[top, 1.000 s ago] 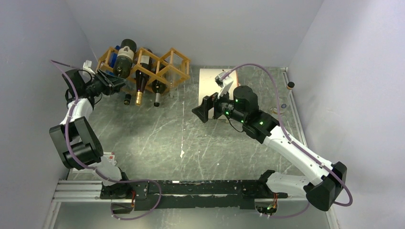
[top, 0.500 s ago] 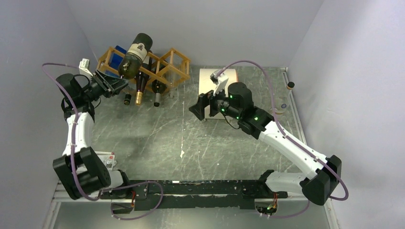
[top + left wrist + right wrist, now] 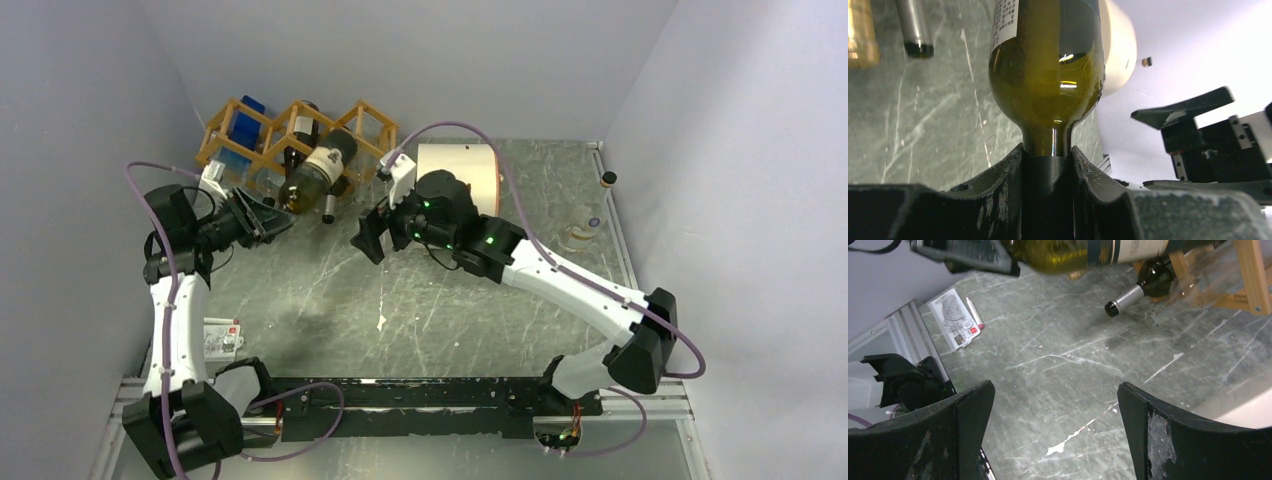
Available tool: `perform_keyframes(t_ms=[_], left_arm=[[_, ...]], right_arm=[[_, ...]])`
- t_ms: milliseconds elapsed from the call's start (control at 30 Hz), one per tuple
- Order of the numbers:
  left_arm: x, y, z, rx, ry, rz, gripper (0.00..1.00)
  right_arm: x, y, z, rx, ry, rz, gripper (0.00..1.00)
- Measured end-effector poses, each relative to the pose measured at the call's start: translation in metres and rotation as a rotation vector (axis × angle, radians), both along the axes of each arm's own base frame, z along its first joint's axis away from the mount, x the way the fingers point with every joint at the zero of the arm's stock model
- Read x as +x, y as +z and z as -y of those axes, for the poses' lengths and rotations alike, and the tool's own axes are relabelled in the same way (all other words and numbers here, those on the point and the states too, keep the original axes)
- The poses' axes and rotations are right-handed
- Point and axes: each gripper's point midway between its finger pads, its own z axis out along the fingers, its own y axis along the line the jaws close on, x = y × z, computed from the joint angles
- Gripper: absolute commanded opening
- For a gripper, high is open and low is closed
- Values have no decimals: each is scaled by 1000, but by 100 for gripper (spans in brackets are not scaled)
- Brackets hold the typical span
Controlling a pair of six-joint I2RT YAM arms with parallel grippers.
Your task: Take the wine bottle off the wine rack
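Green-glass wine bottle (image 3: pixel 318 167) hangs before the wine rack (image 3: pixel 381 115), apparently out of its cells. The left gripper (image 3: pixel 266 214) clamps its neck, and its long axis runs from there toward the rack. The right gripper (image 3: pixel 368 236), spread wide and empty, hovers near its base.

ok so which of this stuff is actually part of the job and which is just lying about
Job: olive-green glass wine bottle, honey-brown wooden lattice wine rack.
Lying about: cream cylindrical drum, silver-capped dark bottle, white printed card.
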Motion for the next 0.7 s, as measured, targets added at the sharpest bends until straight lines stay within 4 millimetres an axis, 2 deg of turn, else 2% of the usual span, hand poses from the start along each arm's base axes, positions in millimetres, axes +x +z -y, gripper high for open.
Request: perform_keyframes(t_ms=[333, 533, 700], left_arm=[[-57, -40, 33, 113, -123, -114, 7], [-81, -68, 41, 227, -184, -194, 7], [-95, -89, 42, 308, -222, -272, 7]], right_arm=[[3, -13, -41, -89, 114, 65, 100], [-19, -34, -74, -125, 302, 103, 100], [-41, -53, -90, -145, 446, 124, 100]])
